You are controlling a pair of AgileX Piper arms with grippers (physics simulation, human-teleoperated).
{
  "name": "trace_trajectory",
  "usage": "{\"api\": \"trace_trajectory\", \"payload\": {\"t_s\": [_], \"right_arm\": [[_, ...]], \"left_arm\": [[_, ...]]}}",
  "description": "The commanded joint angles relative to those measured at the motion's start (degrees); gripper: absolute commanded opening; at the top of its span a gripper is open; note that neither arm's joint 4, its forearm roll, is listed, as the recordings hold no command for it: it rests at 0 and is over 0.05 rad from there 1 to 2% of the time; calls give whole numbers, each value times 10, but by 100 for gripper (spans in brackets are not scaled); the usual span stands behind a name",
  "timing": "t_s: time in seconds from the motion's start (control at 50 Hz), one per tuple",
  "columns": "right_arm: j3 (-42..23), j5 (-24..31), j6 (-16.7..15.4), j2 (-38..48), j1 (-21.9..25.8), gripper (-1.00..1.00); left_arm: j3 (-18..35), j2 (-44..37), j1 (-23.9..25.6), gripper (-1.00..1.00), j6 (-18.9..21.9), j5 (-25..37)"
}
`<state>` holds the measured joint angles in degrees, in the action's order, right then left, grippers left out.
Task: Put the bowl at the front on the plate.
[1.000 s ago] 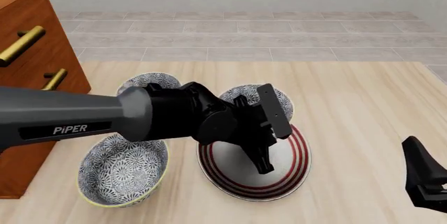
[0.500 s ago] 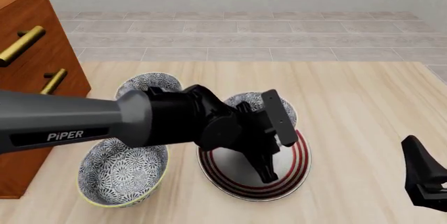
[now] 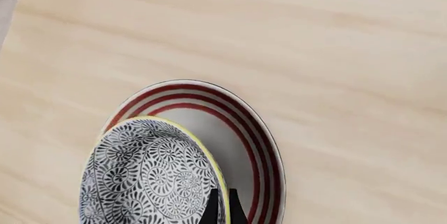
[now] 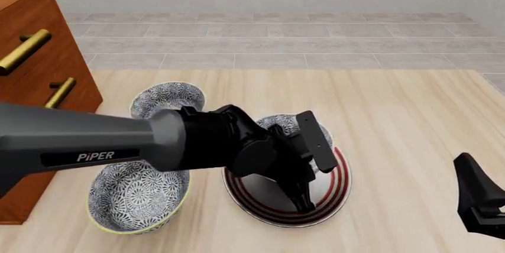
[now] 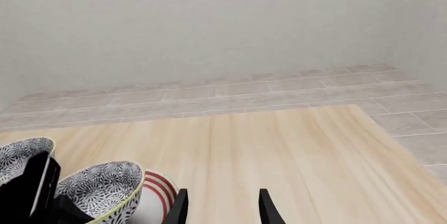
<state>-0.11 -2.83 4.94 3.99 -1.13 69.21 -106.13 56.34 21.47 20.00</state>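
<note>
Left gripper (image 3: 222, 209): mine, clenched on the yellow-green rim of the bowl (image 3: 150, 177); one finger inside the rim, one outside.
Bowl: held by that rim and tipped in the left wrist view. It overlaps the plate (image 3: 241, 130) on one side. I can't tell if its foot touches the plate.
Bowl, front view: mostly hidden behind my wrist. A patch of pattern (image 4: 278, 124) shows at the plate's far edge.
Plate: flat on the table (image 4: 410, 123), red rings (image 4: 337, 173) showing on its right side. My fingertips (image 4: 303, 200) hang over its near half.
Key relation: the bowl sits off-centre, toward the plate's far-left part. The bare centre lies toward me and a little right of the bowl, on the side where I hold the rim.
Next move, my guess: draw the bowl toward the centre, level it, lower it, then let go.
Risk: a rim pinch on a deep bowl may let it swing or tip when released.
Right gripper (image 4: 477, 203): idle at the table's near right edge, well apart from the plate. Its fingers (image 5: 179, 205) are spread and hold nothing.
Nearer arm: the left, already on the job.
Other bowls: one near left (image 4: 138, 191), one far left (image 4: 167, 96), both untouched.
</note>
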Motion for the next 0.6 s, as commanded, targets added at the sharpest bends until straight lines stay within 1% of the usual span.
{"api": "trace_trajectory", "payload": {"t_s": [0.02,0.38,0.6], "right_arm": [[1,1,1,-2,0,100],[1,4,1,-5,-1,100],[0,6,2,-8,-2,100]], "left_arm": [[0,-8,3,-100,-7,-6],[-5,-5,8,-100,-11,-10],[-8,-11,3,-100,-4,-13]]}}
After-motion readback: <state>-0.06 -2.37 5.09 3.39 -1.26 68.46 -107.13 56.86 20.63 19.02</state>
